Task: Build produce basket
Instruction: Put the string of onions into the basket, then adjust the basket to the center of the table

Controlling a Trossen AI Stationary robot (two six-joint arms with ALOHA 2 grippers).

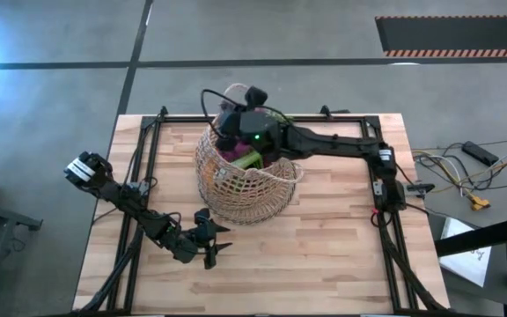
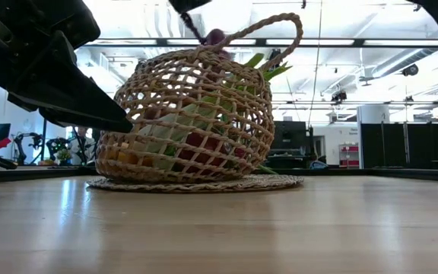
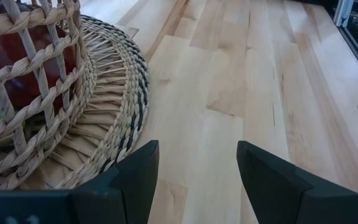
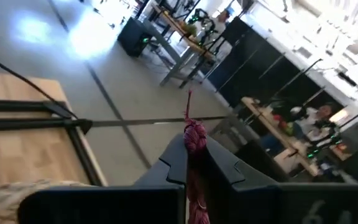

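The tan wicker basket [image 1: 240, 185] [image 2: 196, 114] stands on a flat woven disc [image 2: 196, 183] [image 3: 114, 112]. Through the weave I see red, green, pale and orange produce [image 2: 196, 144]. My right gripper [image 1: 225, 123] [image 4: 194, 158] hovers over the basket's open top, shut on the stem of a purple grape bunch [image 4: 194, 135] [image 2: 215, 36]. The bunch hangs by the loop handle [image 2: 280, 23]. My left gripper [image 1: 222, 239] [image 3: 197, 168] is open, low over the table at the disc's near side, touching nothing. My right gripper pinches the grape bunch between its two fingers, by the reddish stem [image 4: 189, 106]. In the low view the fingers come from above. The grapes hang below them, reaching down into the basket's mouth.
Bare wooden table [image 3: 241, 74] spreads to the right of and in front of the basket. A black frame rail [image 1: 262, 116] runs along the table's far edge. Cables [image 1: 465, 172] lie on a side surface right of the table.
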